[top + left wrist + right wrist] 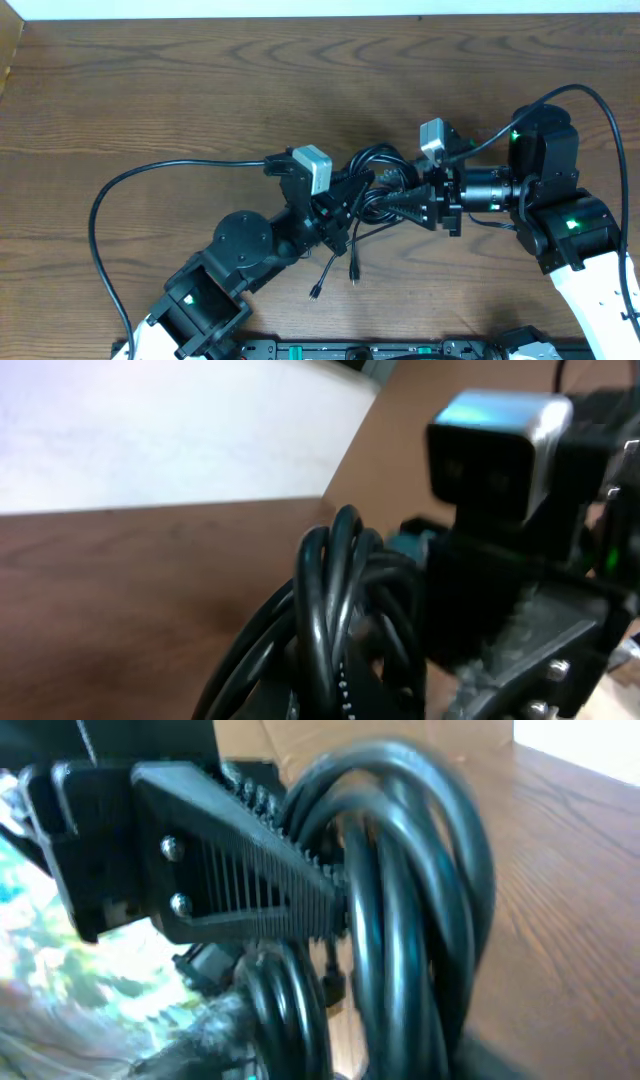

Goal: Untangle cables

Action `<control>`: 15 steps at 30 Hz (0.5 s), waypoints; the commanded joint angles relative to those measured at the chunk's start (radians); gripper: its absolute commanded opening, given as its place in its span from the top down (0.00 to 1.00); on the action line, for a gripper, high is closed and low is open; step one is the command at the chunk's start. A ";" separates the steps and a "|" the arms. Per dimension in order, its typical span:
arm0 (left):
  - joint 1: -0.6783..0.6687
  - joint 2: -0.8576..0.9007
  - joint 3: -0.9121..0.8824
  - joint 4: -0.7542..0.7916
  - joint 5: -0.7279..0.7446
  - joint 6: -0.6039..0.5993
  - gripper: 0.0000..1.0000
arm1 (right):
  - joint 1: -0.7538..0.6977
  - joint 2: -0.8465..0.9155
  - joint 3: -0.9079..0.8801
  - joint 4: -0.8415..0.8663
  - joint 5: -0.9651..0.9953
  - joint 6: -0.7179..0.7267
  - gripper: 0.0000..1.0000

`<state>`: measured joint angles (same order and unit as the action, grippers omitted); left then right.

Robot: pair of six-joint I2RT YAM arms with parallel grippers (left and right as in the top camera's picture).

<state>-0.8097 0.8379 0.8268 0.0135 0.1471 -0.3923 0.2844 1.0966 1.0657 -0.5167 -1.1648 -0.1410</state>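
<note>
The cables (378, 170) are a bunch of black loops lifted off the table between the two arms. My left gripper (350, 200) is shut on the bunch's left side. In the left wrist view the cable loops (330, 590) rise straight out of its jaws. My right gripper (400, 200) reaches in from the right and stands open. Its ribbed upper finger (250, 860) rests against the cable loops (410, 920), while the lower finger is hidden behind them. Two loose plug ends (315, 292) (353, 273) hang in the air below the bunch.
The left arm's own thick wire (100, 210) arcs over the table's left side, and the right arm's wire (610, 110) curves at the far right. The right wrist camera (495, 440) sits close to the bunch. Bare wooden table (200, 80) stretches behind.
</note>
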 commanded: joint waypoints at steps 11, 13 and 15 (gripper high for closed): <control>-0.007 -0.012 0.021 -0.035 -0.008 -0.005 0.93 | -0.017 -0.006 0.006 0.006 0.171 -0.134 0.32; -0.007 -0.012 0.021 -0.037 0.002 -0.010 0.92 | -0.017 -0.006 0.006 0.010 0.171 -0.154 0.32; -0.007 -0.011 0.021 -0.037 0.003 -0.032 0.93 | -0.017 -0.006 0.006 0.013 0.171 -0.169 0.32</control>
<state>-0.8135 0.8406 0.8268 -0.0349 0.1356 -0.3969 0.2771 1.0966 1.0657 -0.5079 -1.0195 -0.2504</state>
